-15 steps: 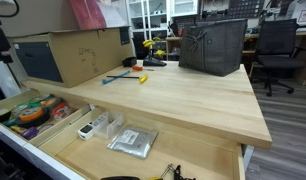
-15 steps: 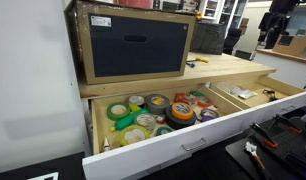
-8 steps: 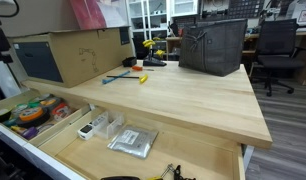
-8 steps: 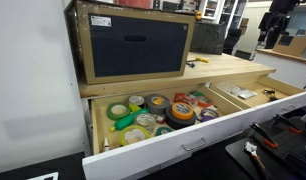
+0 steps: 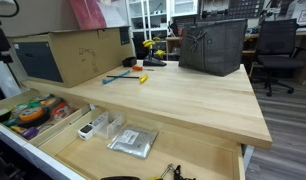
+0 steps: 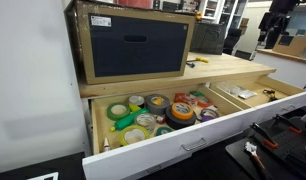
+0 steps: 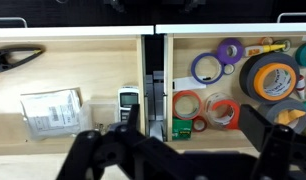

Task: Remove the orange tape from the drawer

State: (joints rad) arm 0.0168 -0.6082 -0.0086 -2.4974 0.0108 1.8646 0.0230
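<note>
End effector (image 7: 183,152) hangs spread over the open drawer (image 6: 163,150), jaws wide probably to straddle the flat-lying orange tape (image 6: 180,112) beside the green roll (image 6: 117,112).

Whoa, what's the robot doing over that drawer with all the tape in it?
A robot arm is supposed to take the orange tape out of the drawer. The drawer is pulled open, and the tape lies in one compartment among many other rolls. In the wrist view the gripper hangs above the drawer, wide open with nothing in it. It is not touching the tape, so the picking up is not yet done.
</note>
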